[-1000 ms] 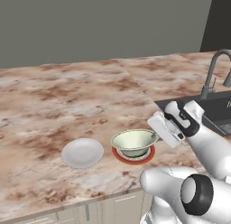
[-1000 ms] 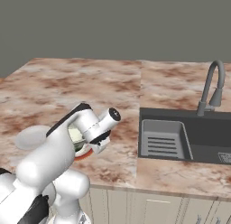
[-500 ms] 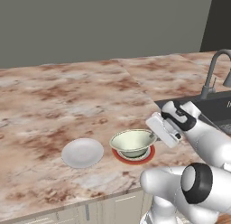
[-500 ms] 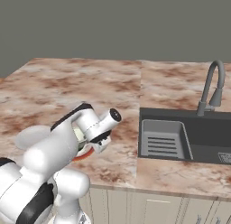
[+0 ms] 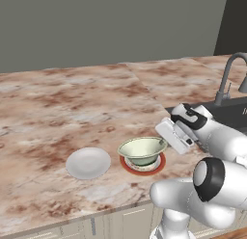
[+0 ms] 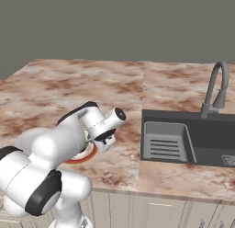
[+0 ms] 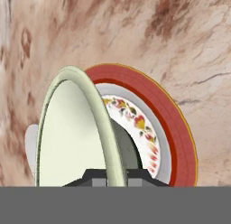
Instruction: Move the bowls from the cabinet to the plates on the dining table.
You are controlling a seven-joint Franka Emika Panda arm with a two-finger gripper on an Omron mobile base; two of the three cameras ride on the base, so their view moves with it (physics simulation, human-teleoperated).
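Pinching bowl (image 5: 142,150) rim, gripper (image 5: 166,139) over red plate (image 5: 157,165), white plate (image 5: 88,163) beside, sink (image 6: 188,142) apart.

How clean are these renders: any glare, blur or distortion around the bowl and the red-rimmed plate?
Left base view: flat even light, no glare, bowl and red-rimmed plate sharp, with no shadow beside the white plate. Right base view: equally crisp, but the arm hides most of the plate. Hand view: rolled sideways and very close, so the bowl looms stretched; the gripper pinches its rim.
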